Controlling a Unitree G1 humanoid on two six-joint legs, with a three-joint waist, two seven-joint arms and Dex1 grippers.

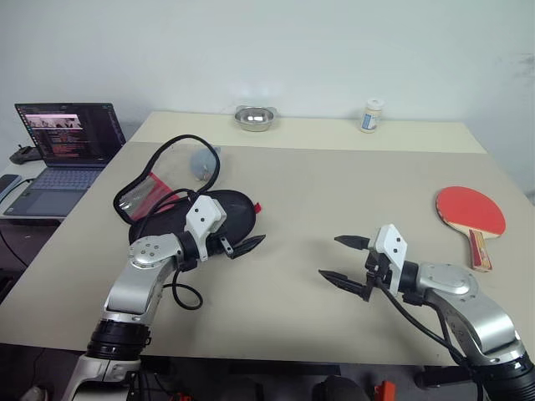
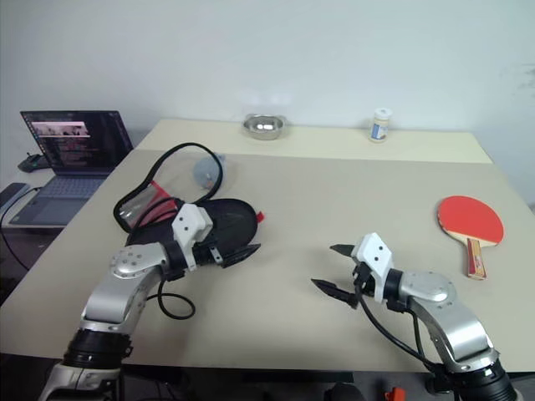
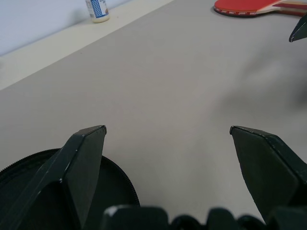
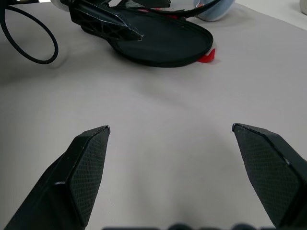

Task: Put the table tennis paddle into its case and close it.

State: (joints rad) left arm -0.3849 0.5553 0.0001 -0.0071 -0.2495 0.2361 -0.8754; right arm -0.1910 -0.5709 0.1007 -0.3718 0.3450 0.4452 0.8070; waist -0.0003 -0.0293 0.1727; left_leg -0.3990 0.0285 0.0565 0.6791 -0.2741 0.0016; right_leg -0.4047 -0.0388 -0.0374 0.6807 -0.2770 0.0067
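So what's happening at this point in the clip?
Nothing is held yet. The table tennis paddle lies red face up near the table's right edge, apart from the case, which lies on the left side of the table. The left gripper hovers open at the case's near edge, and the right gripper hangs open over bare tabletop between case and paddle.

Round red-rubber-faced table tennis paddle with pale wooden handle striped red and dark [image 1: 471, 214]: lies flat on the worktop near its right edge, red face up, handle pointing toward the near edge, well apart from the case.

Paddle-shaped black fabric zip case [image 1: 226, 214]: lies flat, left of centre, black side up; a red part with a clear pocket and a black cord loop [image 1: 180, 159] show behind it.
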